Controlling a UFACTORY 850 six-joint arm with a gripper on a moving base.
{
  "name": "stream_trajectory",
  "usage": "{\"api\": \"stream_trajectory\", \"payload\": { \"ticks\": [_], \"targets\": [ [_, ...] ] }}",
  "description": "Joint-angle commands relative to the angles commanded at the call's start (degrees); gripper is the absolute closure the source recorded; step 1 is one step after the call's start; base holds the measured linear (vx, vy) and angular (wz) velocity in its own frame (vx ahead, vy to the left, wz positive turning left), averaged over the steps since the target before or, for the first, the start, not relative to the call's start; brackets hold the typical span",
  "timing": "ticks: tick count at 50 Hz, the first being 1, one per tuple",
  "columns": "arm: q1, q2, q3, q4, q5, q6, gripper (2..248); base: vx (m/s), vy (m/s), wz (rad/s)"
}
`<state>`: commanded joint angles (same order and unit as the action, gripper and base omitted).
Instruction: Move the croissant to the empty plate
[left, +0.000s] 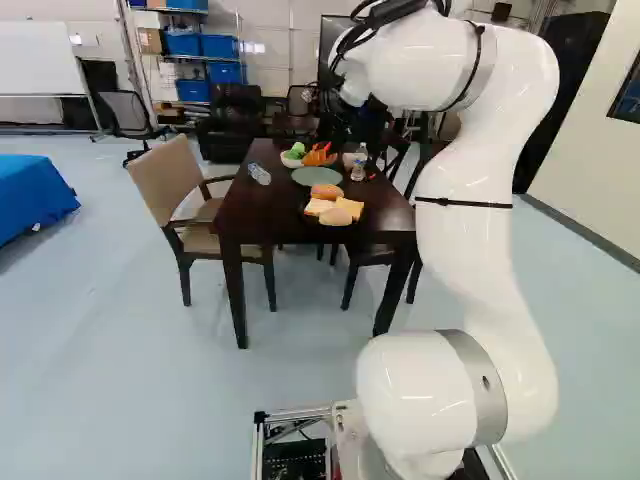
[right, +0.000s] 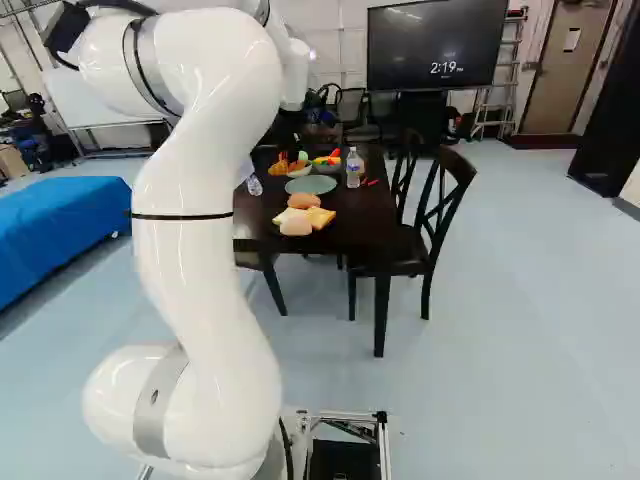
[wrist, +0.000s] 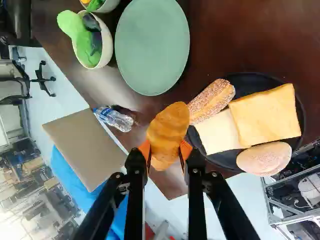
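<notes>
I have the golden-brown, ridged toy croissant (wrist: 170, 127) in the black two-fingered tool (wrist: 165, 151), clenched between its orange pads (wrist: 144, 149) with one on either side. In my wrist view it covers part of the dark wooden tabletop (wrist: 240, 35), showing between the clear plastic bottle (wrist: 114, 118) lying on its side and the long, seed-topped roll (wrist: 212, 101). It doesn't touch the roll.

The round, pale green plate (wrist: 152, 47) lies ahead of the tool with nothing on it; the croissant is apart from it. Beside the green plate I see a white bowl (wrist: 106, 50) holding bright green and dark pieces, with a second white bowl (wrist: 107, 6) next to it, partly out of my wrist view.

On the other side, the round black plate (wrist: 245, 82) carries the seeded roll, a pale square slice (wrist: 220, 132), a yellowish square slice (wrist: 267, 117) overlapping it, and a rounded, light-brown bun (wrist: 265, 159). Another clear bottle (right: 353, 167) stands upright near the green plate.

At the left of my left base view, a tan upholstered chair (left: 165, 185) stands beside the tabletop. My right base view shows a dark wooden cross-backed chair (right: 440, 220) on the opposite side.
</notes>
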<state>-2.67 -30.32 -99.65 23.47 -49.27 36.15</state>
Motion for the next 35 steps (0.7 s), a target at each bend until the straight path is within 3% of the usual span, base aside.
{"api": "stream_trajectory", "payload": {
  "ticks": [35],
  "targets": [
    [0.0, 0.0, 0.0, 0.0, 0.0, 0.0, 158, 0.0, 0.0, 0.0]
  ]
}}
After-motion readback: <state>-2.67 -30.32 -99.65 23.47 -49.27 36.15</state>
